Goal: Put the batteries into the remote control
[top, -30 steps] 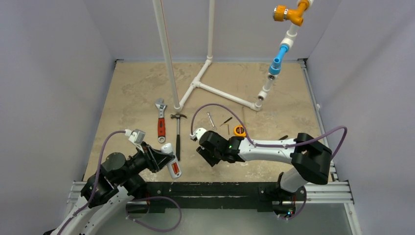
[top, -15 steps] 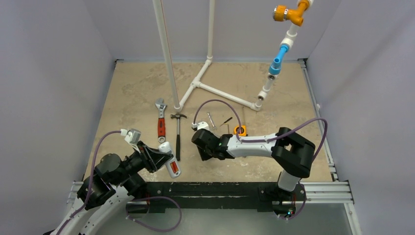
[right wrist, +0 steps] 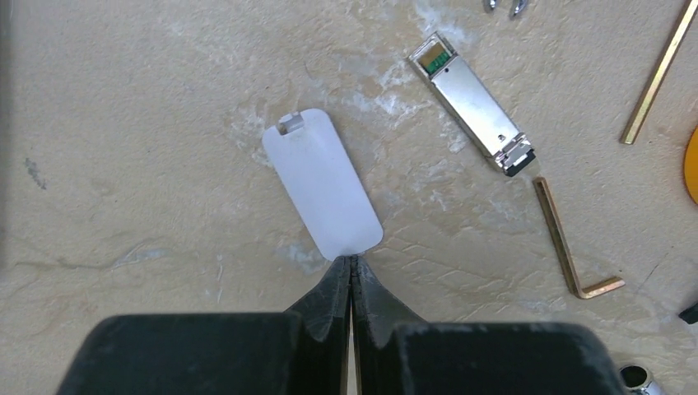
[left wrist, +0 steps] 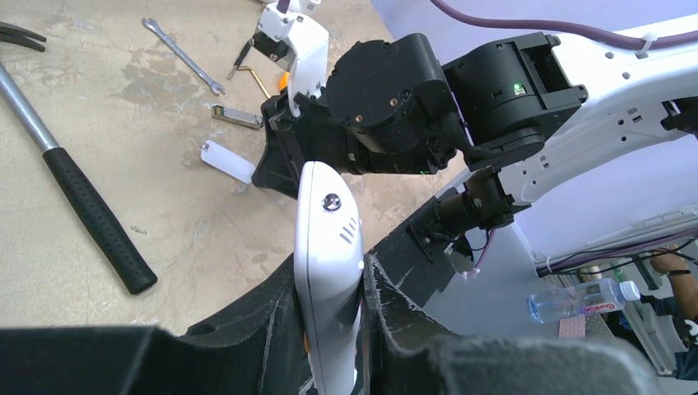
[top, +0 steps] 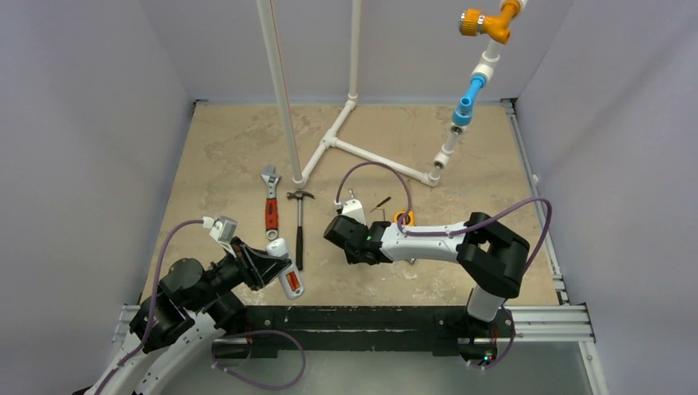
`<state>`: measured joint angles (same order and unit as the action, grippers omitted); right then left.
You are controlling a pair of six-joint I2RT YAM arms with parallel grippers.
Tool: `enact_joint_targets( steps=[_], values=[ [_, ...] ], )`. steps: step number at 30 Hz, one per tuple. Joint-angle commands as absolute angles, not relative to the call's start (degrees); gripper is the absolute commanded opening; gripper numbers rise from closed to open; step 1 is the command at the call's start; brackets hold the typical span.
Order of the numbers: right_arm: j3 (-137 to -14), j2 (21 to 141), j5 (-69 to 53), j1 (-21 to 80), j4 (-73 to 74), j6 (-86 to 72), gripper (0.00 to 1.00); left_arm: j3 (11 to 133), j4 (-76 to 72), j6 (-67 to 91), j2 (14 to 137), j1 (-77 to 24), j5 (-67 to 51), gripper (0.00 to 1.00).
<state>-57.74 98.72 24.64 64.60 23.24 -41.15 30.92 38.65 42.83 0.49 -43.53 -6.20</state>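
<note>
My left gripper (top: pixel 267 265) is shut on the white remote control (top: pixel 284 267) and holds it tilted above the table's near left. An orange-red strip, the batteries (top: pixel 292 282), shows in the recess on its back. In the left wrist view the remote (left wrist: pixel 328 247) stands edge-on between the fingers. A flat white battery cover (right wrist: pixel 323 185) lies on the table. My right gripper (right wrist: pixel 351 262) is shut, with its tips touching the cover's near edge. In the top view the right gripper (top: pixel 336 237) points down, just right of the remote.
A hammer (top: pixel 299 226) and a red-handled wrench (top: pixel 270 210) lie left of the right gripper. A metal module (right wrist: pixel 473 103), a brass hex key (right wrist: pixel 568 247) and an orange tape measure (top: pixel 402 218) lie to its right. A white pipe frame (top: pixel 362 152) stands behind.
My right gripper has shifted slightly toward the back, with its wrist turned. My left arm has stayed almost still with the remote.
</note>
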Motion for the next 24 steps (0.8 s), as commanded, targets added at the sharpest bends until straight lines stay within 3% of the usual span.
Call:
enact_joint_targets(
  steps=[1,14,24],
  values=[
    [-55.63,98.54,26.74,62.18,22.95,-43.1,0.0,32.87,35.58,42.36,-0.88,-43.68,-6.36,0.0],
    [-57.41,100.99,27.73,57.44,20.55,-39.34,0.0,32.61,36.03,42.49,-1.16,-43.68,-5.76,0.0],
    [-61.6,104.66,19.74,56.61,14.77,-32.75,0.0,32.52,35.8,42.5,-0.88,-43.73,-5.54,0.0]
  ],
)
